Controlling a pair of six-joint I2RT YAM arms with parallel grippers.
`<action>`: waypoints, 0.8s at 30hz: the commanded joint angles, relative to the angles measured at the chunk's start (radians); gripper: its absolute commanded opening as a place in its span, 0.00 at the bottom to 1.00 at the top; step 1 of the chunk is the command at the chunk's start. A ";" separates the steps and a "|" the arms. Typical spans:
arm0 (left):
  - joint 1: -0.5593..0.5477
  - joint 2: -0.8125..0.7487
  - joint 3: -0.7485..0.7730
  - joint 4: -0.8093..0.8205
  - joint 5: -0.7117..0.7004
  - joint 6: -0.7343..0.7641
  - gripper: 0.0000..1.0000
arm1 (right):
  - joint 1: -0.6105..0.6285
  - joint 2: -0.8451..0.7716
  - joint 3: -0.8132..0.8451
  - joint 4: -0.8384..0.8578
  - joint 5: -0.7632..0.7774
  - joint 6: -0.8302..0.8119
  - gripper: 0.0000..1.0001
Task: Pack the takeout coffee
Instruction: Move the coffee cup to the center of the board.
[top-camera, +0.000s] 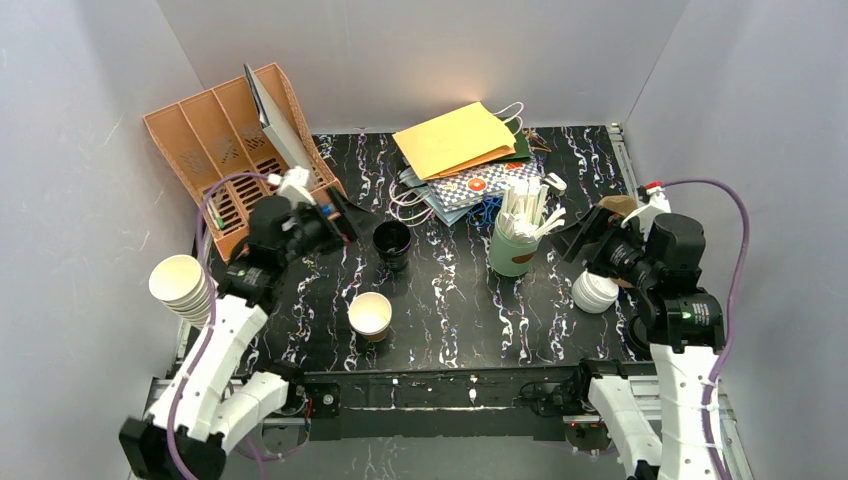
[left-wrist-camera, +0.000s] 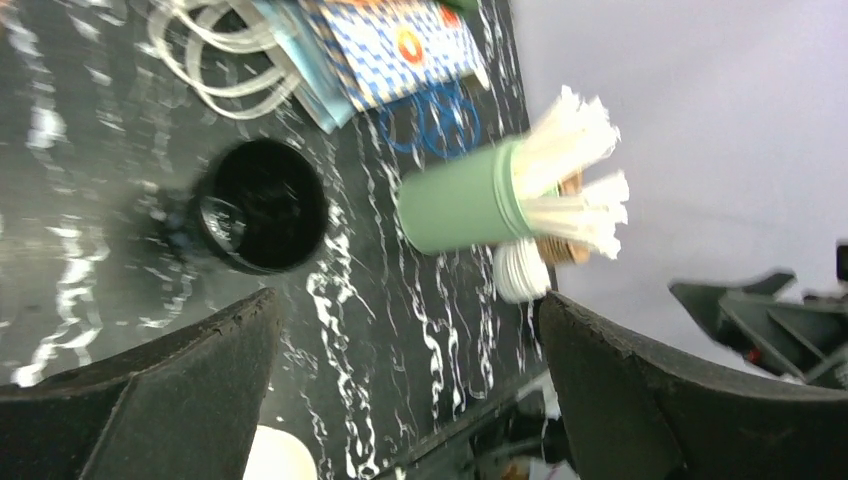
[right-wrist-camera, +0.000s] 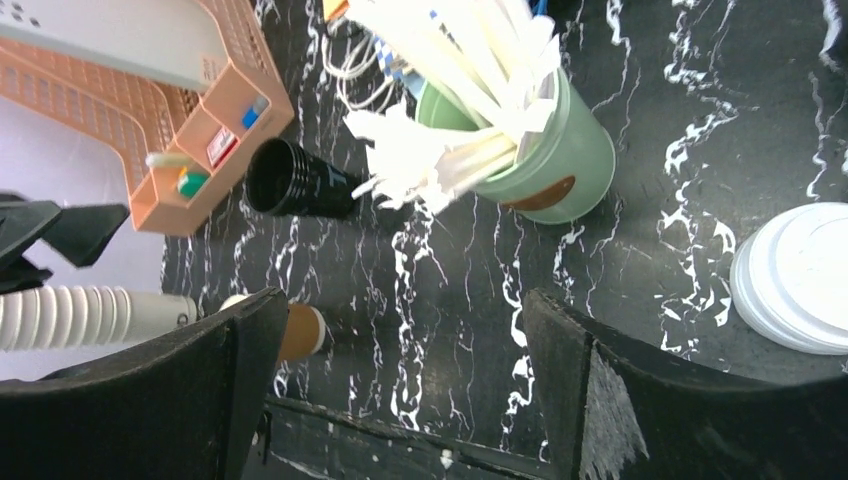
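The paper cup stands open at the near middle, and the lids are stacked at the right. The left gripper and right gripper hover empty with jaws apart, likely one for each.

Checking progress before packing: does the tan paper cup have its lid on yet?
Off. The tan cup stands open-topped, white inside showing; white lids sit stacked apart.

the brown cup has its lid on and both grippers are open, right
No: the brown cup has no lid; the top view shows its white inside open. The lids lie stacked apart from it, to its right. The left gripper and right gripper are both open, as you said.
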 joint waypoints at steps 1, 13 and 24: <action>-0.226 0.100 0.000 0.076 -0.097 0.035 0.98 | -0.001 -0.050 -0.107 0.078 -0.106 -0.041 0.94; -0.642 0.315 0.068 0.091 -0.547 0.155 0.88 | -0.001 -0.216 -0.483 0.388 -0.120 -0.011 0.90; -0.734 0.486 0.138 0.107 -0.743 0.181 0.88 | 0.000 -0.218 -0.644 0.624 -0.012 -0.007 0.89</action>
